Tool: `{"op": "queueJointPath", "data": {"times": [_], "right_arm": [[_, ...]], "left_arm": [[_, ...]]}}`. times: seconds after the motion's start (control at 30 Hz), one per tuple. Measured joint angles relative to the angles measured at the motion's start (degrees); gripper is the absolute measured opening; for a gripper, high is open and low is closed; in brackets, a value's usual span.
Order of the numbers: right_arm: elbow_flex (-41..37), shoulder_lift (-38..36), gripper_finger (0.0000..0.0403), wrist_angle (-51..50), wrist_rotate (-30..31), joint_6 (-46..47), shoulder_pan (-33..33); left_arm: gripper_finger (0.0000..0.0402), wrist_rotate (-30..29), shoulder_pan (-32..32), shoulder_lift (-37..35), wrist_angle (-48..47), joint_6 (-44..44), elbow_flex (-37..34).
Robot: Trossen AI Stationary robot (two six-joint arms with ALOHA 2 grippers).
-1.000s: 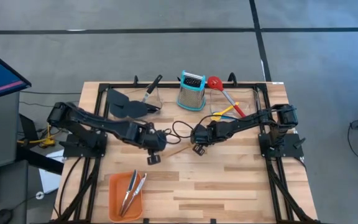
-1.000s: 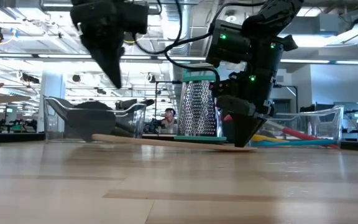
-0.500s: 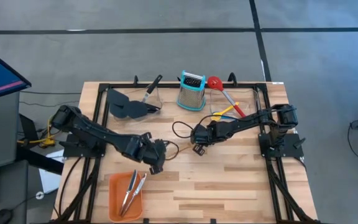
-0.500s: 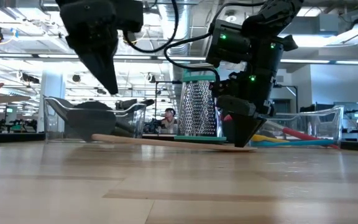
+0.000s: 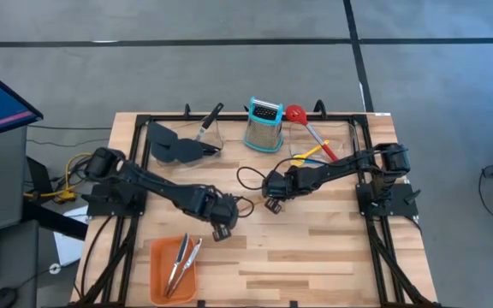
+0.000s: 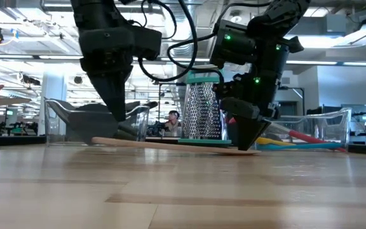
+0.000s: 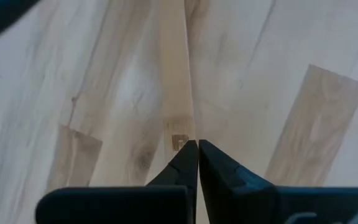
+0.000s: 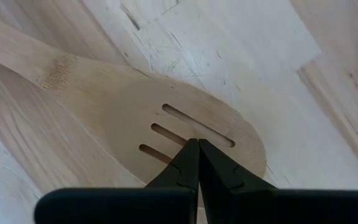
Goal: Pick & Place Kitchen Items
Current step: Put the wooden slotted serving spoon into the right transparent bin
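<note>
Both arms reach inward, left end effector (image 5: pixel 222 229) and right end effector (image 5: pixel 271 204) apart at opposite ends of the wooden slotted spatula (image 8: pixel 166 130).

One camera hangs overhead looking straight down; another sits at tabletop level, facing across into the room. Each wrist camera peers closely down at the table (image 5: pixel 315 248), both catching the wooden slotted spatula (image 8: pixel 185 127).

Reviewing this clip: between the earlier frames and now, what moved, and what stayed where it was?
The left gripper swung toward the table's front and came down at the wooden slotted spatula's handle end, fingers shut, holding nothing visible. The right gripper stayed shut, pressing on the spatula's blade. The grater, bins and orange tray with its tongs did not move.
</note>
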Motion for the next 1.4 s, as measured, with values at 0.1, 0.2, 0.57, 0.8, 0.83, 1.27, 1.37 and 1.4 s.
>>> {"op": "queueJointPath", "data": {"times": [0.1, 0.2, 0.57, 0.8, 0.83, 1.27, 1.37, 1.4], "right_arm": [[0.0, 0.02, 0.0, 0.19, 0.72, 0.02, 0.02], [-0.02, 0.04, 0.0, 0.21, 1.19, 0.0, 0.03], [-0.02, 0.04, 0.0, 0.14, 1.39, -0.92, -0.02], [-0.02, 0.04, 0.0, 0.17, 1.39, -0.94, -0.02], [-0.02, 0.02, 0.0, 0.19, 1.39, -0.94, -0.02], [-0.02, 0.04, 0.0, 1.61, 1.59, -1.55, -0.07], [-0.04, 0.04, 0.0, 1.7, 1.61, -1.55, -0.07], [-0.04, 0.04, 0.0, 1.69, 1.59, -1.55, -0.07]], "left_arm": [[0.0006, 1.47, 0.63, 0.0, -0.02, 0.11, -0.04], [0.0022, 3.06, 1.02, 0.0, 0.0, 0.12, -0.04], [0.013, 4.39, 3.62, 0.0, 0.0, 0.12, -0.09], [0.0193, 5.51, 4.8, 0.0, 0.09, 0.14, -0.2], [0.02, 5.53, 4.93, 0.0, 0.2, 0.14, -0.48], [0.0212, 7.44, 5.13, 0.02, 10.67, 0.04, -8.61], [0.0209, 7.43, 5.13, 0.02, 13.77, 0.1, -10.03], [0.0209, 7.43, 5.13, 0.02, 14.2, 0.1, -10.54]]}}
